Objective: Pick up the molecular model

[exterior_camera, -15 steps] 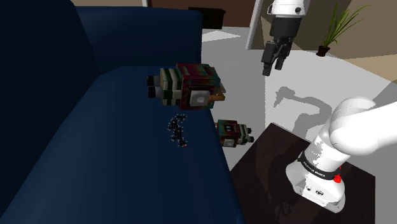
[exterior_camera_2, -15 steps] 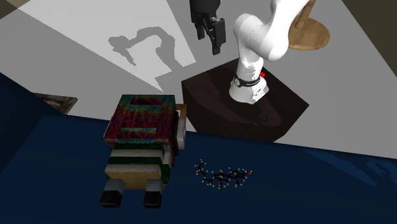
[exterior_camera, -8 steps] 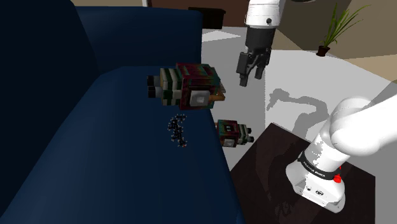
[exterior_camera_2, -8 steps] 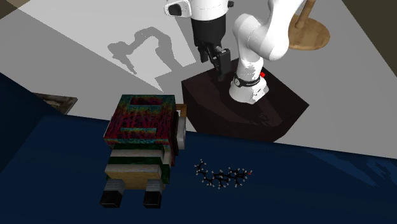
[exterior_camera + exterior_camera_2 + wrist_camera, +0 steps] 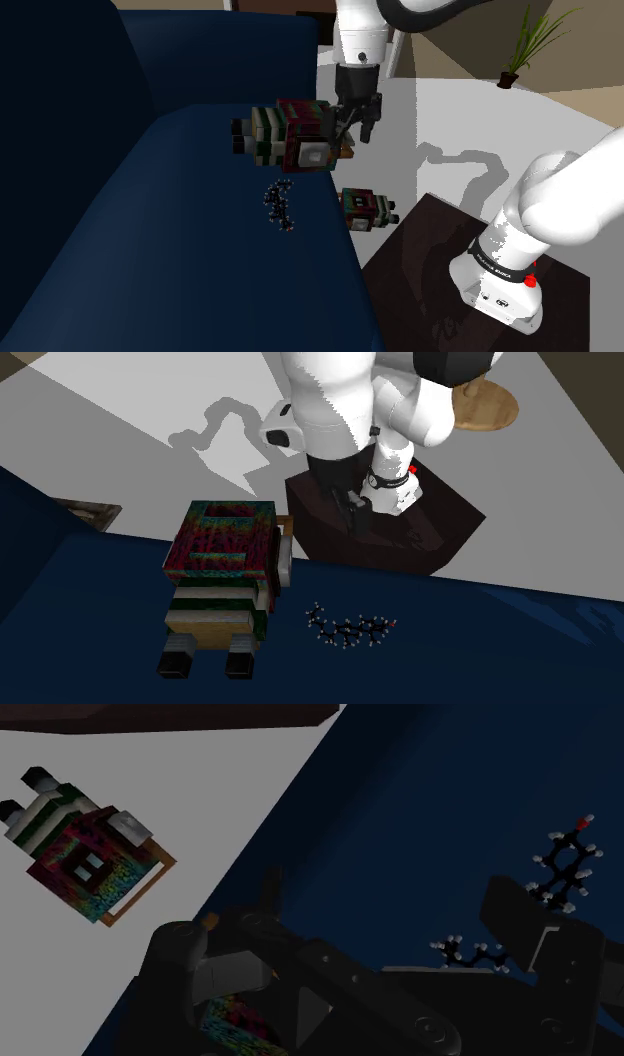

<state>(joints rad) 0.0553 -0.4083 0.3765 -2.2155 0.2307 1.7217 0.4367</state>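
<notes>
Spreading across the shoulder view, the dark blue sofa [image 5: 180,260] carries the task's things on its seat, with pale floor [image 5: 470,120] beyond its front edge. Next in bulk is the white arm [image 5: 560,200], rising from its dark box stand [image 5: 420,270] and bending over towards the seat. A large blocky, many-coloured toy [image 5: 295,135] lies on the seat at the front edge, and a smaller toy [image 5: 365,208] of the same kind lies on the floor just off that edge. The black jaws stand apart with nothing between them, hanging above the front edge right beside the large toy's end. Smallest of all is the molecular model [image 5: 280,203], a thin chain of dark and white beads lying flat on the seat near the front edge, close to the large toy but apart from it; the second exterior view shows it [image 5: 352,628] stretched out alongside the toy's lower end. By my reading the reach is under way and no grasp has begun. The next move calls for carrying the jaws along the front edge, past the large toy without clipping it. They then need setting across the chain's length, lowering almost to the cushion and closing on its middle.
</notes>
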